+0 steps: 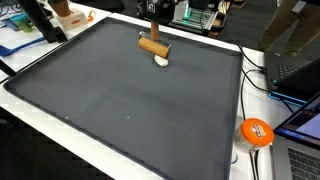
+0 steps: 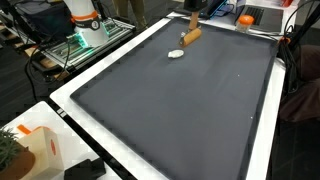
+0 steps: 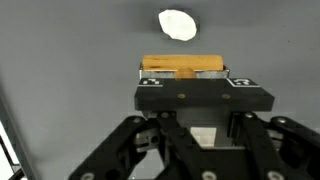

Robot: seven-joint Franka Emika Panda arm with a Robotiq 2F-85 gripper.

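Fingers (image 3: 148,80): closed on the handle of the wooden roller; grip looks square in the wrist view.
Roller position: far part of the dark mat (image 1: 120,110), low over it; can't tell whether it touches.
Nearest neighbour: small white lump (image 1: 161,61) just beside the roller on the mat, apart from it in the wrist view.
Handling, my read: carry the roller level and lift straight first, so the lower edge doesn't clip the lump.
Edges: the mat's far rim and the white surface (image 1: 105,17) lie near the roller.
Open room: wide bare mat toward the near side; orange-lidded jar (image 1: 256,132) sits off the mat, well apart.
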